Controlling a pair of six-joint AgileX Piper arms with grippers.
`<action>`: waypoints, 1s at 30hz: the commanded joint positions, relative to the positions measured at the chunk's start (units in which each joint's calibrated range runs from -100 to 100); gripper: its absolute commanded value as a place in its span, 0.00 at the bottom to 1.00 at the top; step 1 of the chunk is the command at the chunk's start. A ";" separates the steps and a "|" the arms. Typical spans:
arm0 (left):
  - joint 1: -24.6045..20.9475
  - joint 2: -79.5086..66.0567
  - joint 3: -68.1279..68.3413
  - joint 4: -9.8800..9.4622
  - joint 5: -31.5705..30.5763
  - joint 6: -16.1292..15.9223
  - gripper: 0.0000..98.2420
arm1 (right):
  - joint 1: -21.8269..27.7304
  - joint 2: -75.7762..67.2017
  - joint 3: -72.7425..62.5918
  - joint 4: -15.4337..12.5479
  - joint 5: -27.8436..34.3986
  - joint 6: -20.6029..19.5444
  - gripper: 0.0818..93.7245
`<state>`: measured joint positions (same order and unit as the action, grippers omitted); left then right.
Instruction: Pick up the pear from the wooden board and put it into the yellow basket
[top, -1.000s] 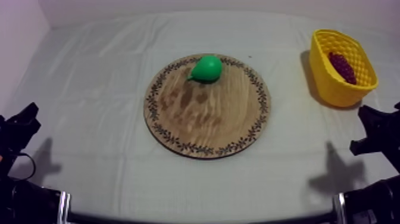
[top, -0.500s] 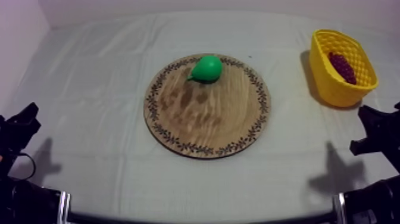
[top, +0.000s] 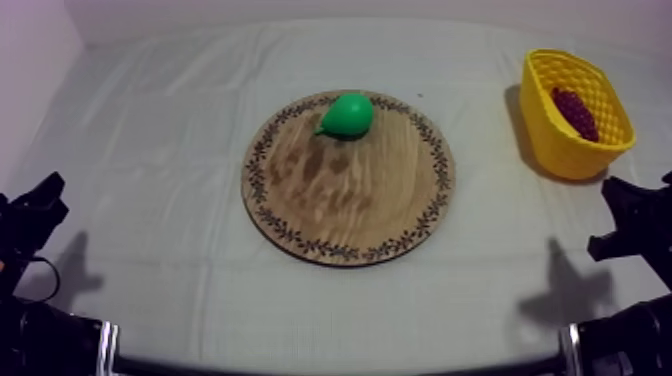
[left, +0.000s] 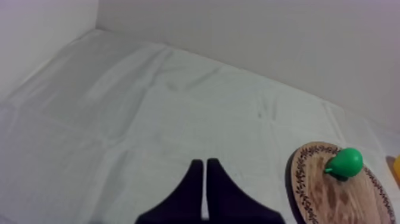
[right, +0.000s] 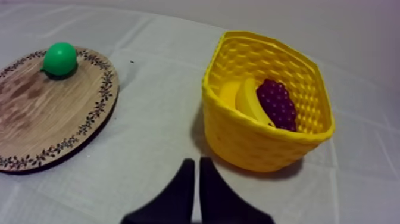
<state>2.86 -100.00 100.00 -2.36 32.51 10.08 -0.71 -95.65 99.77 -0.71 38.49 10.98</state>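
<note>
Pear (top: 349, 115), one and green, is seen lying on the far part of the wooden board (top: 345, 215), just inside the patterned rim, with nothing gripping it. One board is set mid-table. One yellow basket (top: 560, 150) is placed well apart at the right side, near the right arm, so that arm is judged the likelier for the carry. One bunch of grapes (top: 575, 112) and one banana (right: 241, 98) are held in the basket. Two grippers are counted: the left gripper (left: 205, 162) and the right gripper (right: 197, 161) are each parked above the table at their own side, fingers pressed together on nothing.
</note>
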 joint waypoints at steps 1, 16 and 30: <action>0.00 0.00 0.00 -0.01 -0.01 0.00 0.00 | 0.00 -0.03 0.01 0.00 -0.02 -0.01 0.01; 0.00 0.00 0.00 -0.01 -0.01 0.00 0.00 | -0.89 1.97 -2.40 -0.89 -4.30 4.92 0.01; 0.00 0.00 0.00 -0.01 -0.01 0.00 0.00 | -4.22 24.82 -28.61 -1.99 -2.01 6.01 0.01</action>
<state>2.86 -100.00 100.00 -2.36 32.51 10.08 -4.62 -76.02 77.14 -2.91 35.88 17.10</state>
